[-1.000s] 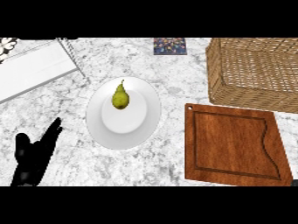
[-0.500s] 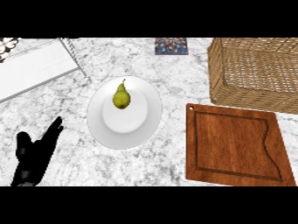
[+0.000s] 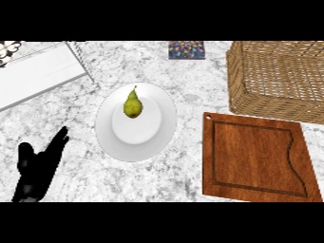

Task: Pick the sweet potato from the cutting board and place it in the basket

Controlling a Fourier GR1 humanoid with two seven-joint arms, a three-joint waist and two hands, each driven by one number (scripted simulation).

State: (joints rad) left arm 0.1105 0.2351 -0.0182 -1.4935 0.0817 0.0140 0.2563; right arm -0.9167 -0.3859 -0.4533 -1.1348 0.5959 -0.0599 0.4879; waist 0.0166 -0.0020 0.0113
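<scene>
Left hand (image 3: 38,168) shifted slightly rightward, fingers straight, holding nothing, over marble tabletop (image 3: 157,180), pear (image 3: 132,105) unmoved on white plate (image 3: 139,137)

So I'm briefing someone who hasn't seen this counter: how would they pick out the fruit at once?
Start at the wicker basket at the far right, then look left past the wooden cutting board to the white plate in the middle. The pear lies on the plate's far half: small, yellow-green, stem pointing away, the only food in view.

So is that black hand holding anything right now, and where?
Nothing is held. The left hand is open over bare counter, apart from the plate; the right hand is out of view.
</scene>
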